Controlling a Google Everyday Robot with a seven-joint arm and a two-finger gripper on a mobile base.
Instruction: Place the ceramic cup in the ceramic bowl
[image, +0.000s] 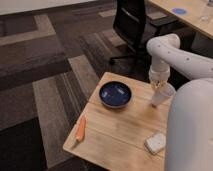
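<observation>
- Carpet (45, 75) in dark brown and charcoal panels, crossed by broad pale beige bands, covers the floor of an office room that the camera view looks down on.
- Beyond the near table stands a black office chair on castors (131, 25). Behind it, in the top right corner, runs a long light wooden desk (193, 18) with a flat round blue disc (179, 10) lying on it.
- Nearest the camera is a small light wooden table (117, 135) with a planked top, set at an angle to the frame. Its right part is hidden behind the robot's rounded white body (192, 130).
- A round, shallow, dark blue glossy ceramic bowl (115, 94) sits upright on the far half of the table, apart from everything else on it.
- An orange carrot-shaped object (80, 128) lies along the table's left edge, well apart from the bowl.
- A small pale grey-white block (155, 142) lies near the front right of the table, just beside the robot's body.
- The white robot arm (167, 50) arches down from the right over the table's far right corner, and its two-finger gripper (159, 86) points downward to the right of the bowl.
- The gripper's fingers are closed on the top of a small plain white ceramic cup (162, 95), which hangs tilted with its lower end close to the wood; whether it touches cannot be told. The cup is near the bowl's right side, outside it and not touching it.
</observation>
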